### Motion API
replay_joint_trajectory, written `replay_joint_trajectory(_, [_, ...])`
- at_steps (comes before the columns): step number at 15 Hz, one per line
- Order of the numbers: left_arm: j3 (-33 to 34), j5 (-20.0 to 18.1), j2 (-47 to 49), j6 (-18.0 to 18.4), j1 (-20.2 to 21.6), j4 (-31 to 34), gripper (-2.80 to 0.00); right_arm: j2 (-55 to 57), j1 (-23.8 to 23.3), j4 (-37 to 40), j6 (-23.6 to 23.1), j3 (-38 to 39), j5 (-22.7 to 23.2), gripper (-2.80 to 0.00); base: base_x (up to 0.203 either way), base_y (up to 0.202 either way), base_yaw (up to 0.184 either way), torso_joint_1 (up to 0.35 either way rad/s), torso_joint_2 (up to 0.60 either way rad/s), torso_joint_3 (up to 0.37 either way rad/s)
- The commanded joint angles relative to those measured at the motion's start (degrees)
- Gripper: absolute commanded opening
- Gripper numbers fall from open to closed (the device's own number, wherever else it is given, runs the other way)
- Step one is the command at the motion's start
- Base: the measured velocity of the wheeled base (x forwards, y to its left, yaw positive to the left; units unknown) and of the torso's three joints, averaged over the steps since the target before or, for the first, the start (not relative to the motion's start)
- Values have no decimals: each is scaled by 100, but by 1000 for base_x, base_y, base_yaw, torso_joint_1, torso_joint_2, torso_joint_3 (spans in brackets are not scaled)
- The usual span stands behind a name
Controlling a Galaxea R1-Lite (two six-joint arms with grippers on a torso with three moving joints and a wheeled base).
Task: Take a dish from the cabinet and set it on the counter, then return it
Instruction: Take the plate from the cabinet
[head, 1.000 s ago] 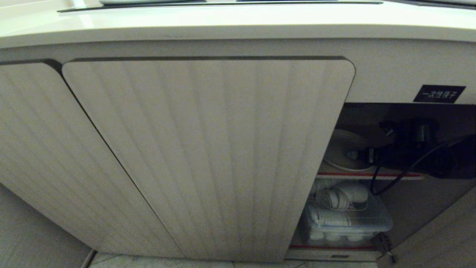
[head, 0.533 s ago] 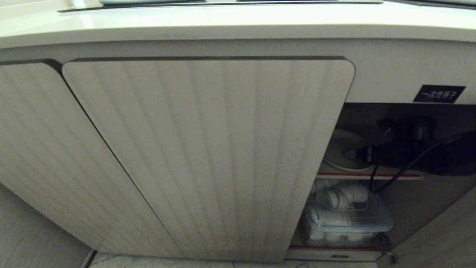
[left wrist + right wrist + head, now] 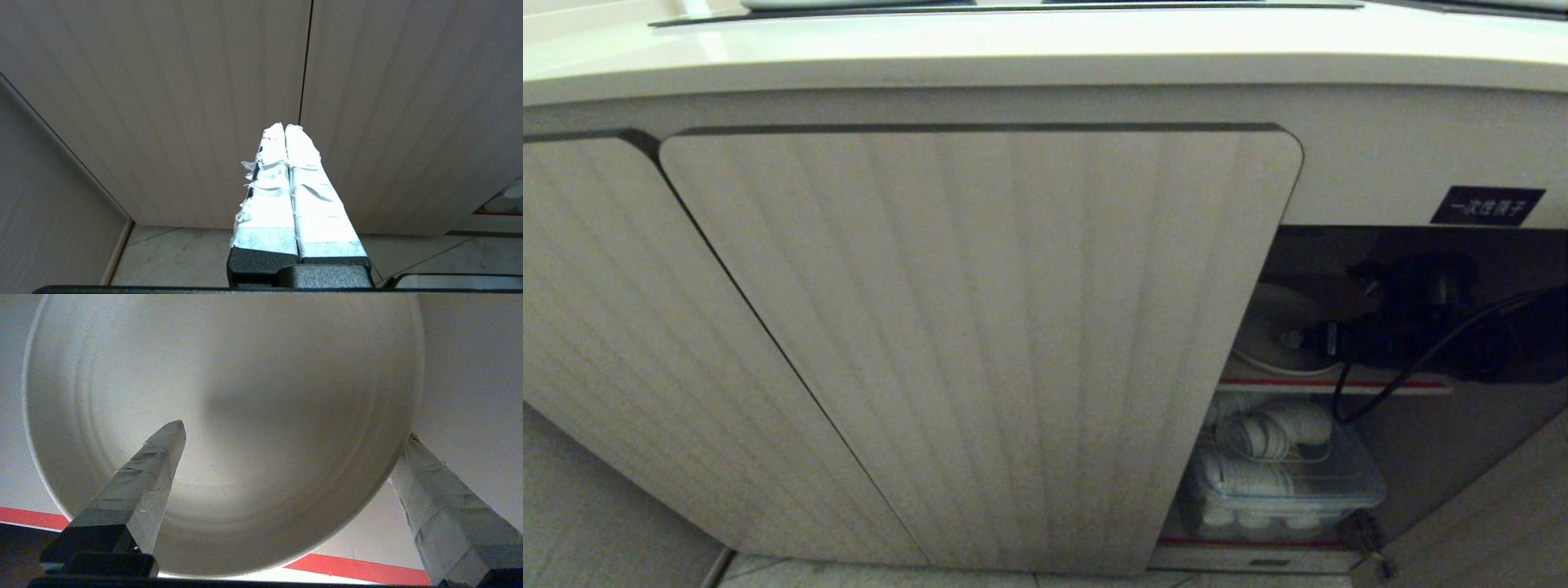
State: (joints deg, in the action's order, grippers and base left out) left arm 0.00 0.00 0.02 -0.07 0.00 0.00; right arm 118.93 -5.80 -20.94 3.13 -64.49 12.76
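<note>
My left pincer (image 3: 284, 127), its taped fingers pressed together on nothing, hangs parked before the beige ribbed cabinet door (image 3: 980, 327). Right of that door, in the open cabinet, the round off-white dish (image 3: 229, 428) lies on the red-edged shelf (image 3: 1339, 384). My right pincer (image 3: 294, 433) stands wide, one finger over the dish, the other outside its rim. Closing askew could push the dish back or tip it. Below, a clear lidded box (image 3: 1282, 482) holds white crockery.
</note>
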Motion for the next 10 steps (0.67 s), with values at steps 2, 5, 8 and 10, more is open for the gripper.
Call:
replay_joint_trajectory(2, [0,0,-2,-1,0,0,-280,-10,0,-15,-14,6,7,0,0,0,0,0,0,0])
replay_joint_trajectory(5, [0,0,-2,-1,0,0,-280,-10,0,-24,-50,6,7,0,0,0,0,0,0,0])
replay_joint_trajectory(8, [0,0,-2,-1,0,0,-280,-10,0,-33,-58,24,7,0,0,0,0,0,0,0])
replay_joint_trajectory(10, [0,0,-2,-1,0,0,-280,-10,0,-33,-58,33,7,0,0,0,0,0,0,0])
